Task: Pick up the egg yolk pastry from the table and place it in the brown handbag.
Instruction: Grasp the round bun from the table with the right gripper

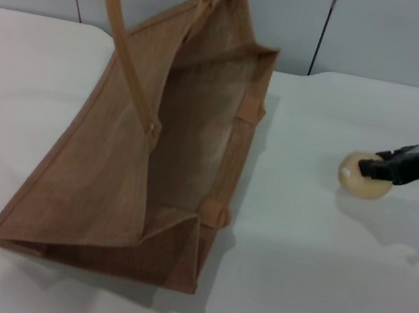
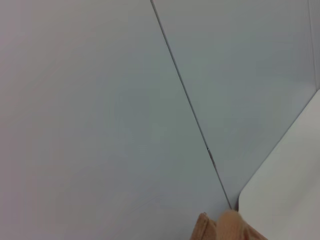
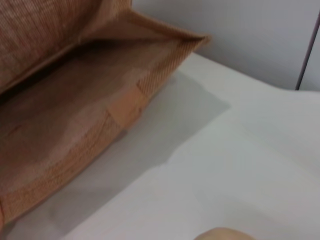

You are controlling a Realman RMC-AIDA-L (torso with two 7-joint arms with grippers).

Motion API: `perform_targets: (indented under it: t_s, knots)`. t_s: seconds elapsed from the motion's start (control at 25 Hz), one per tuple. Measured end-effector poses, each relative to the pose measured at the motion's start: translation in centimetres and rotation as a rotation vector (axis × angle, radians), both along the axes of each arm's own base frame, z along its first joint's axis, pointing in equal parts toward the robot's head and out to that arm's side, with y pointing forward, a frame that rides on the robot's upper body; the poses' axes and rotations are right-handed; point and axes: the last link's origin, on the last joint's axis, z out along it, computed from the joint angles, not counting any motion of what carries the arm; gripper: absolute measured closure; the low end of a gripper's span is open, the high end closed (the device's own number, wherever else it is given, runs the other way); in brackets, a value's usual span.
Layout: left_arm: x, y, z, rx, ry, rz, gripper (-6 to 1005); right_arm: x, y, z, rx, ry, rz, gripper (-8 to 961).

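The brown handbag (image 1: 148, 156) lies on its side on the white table (image 1: 292, 291) at centre left, its mouth open to the right and its handles (image 1: 122, 29) raised. The egg yolk pastry (image 1: 362, 180) is at the right, a pale round ball. My right gripper (image 1: 370, 168) comes in from the right edge and is closing on the pastry; a shadow lies on the table just below it. The right wrist view shows the bag's open side (image 3: 75, 115) and the top of the pastry (image 3: 222, 234) at the picture's edge. My left gripper is out of view.
A grey panelled wall (image 1: 365, 30) runs behind the table. The left wrist view shows that wall (image 2: 100, 100), a table corner (image 2: 285, 190) and a bit of tan bag handle (image 2: 227, 227). Bare tabletop lies between bag and pastry.
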Motion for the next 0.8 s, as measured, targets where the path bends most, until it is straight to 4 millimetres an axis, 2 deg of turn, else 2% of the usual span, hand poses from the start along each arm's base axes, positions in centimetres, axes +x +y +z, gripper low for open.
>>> perform_targets:
  t_s: [0.16,0.48,0.8]
  knots:
    - [-0.1,0.0,-0.1,-0.002,-0.001,0.003,875,0.6,-0.2,-0.4,-0.010,0.000,-0.017,635]
    - [-0.1,0.1,-0.1,-0.002,-0.002,0.003,875,0.4,-0.1,-0.5,-0.013,-0.003,-0.009,683]
    - [0.0,0.2,0.1,0.011,-0.008,-0.007,875,-1.4,0.3,0.3,0.006,-0.001,0.048,718]
